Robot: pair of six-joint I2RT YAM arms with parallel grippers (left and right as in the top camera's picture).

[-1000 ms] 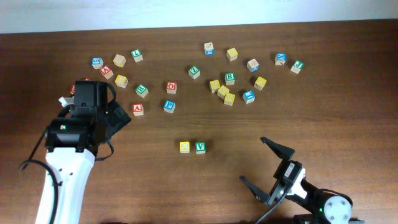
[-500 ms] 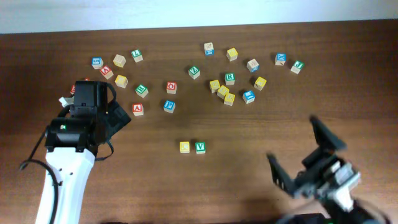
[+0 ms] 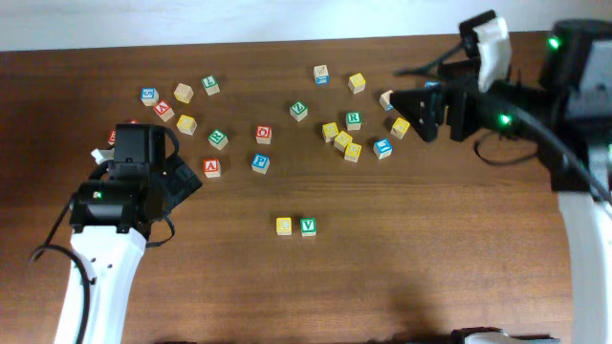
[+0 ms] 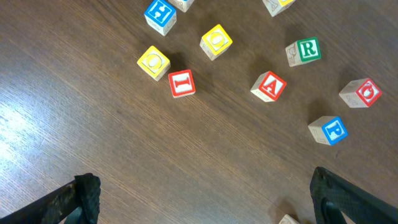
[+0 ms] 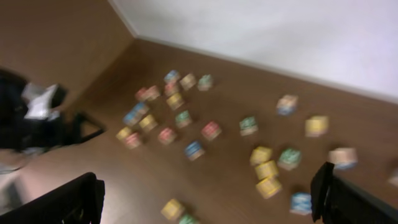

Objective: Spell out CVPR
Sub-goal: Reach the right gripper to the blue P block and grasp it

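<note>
The yellow C cube (image 3: 284, 225) and the green V cube (image 3: 308, 225) stand side by side, a small gap between them, at the table's middle front; both show blurred in the right wrist view (image 5: 173, 209). The blue P cube (image 3: 260, 162) (image 4: 328, 130) lies to the left of centre. A green R cube (image 3: 218, 139) (image 4: 303, 51) lies near it, and another green R cube (image 3: 353, 120) sits in the right cluster. My left gripper (image 3: 182, 182) (image 4: 205, 205) is open and empty, left of the P. My right gripper (image 3: 419, 98) (image 5: 208, 199) is open and empty, high over the right cluster.
Red A cube (image 3: 211, 167) lies between my left gripper and the P; a red cube (image 3: 263, 134) lies behind the P. Several other letter cubes are scattered along the back, with yellow ones (image 3: 342, 141) packed around the right-hand R. The table's far edge meets a white wall.
My right arm has swung from the near right corner up to the far right, above the right cluster, still open. The left arm and all cubes have stayed put.
</note>
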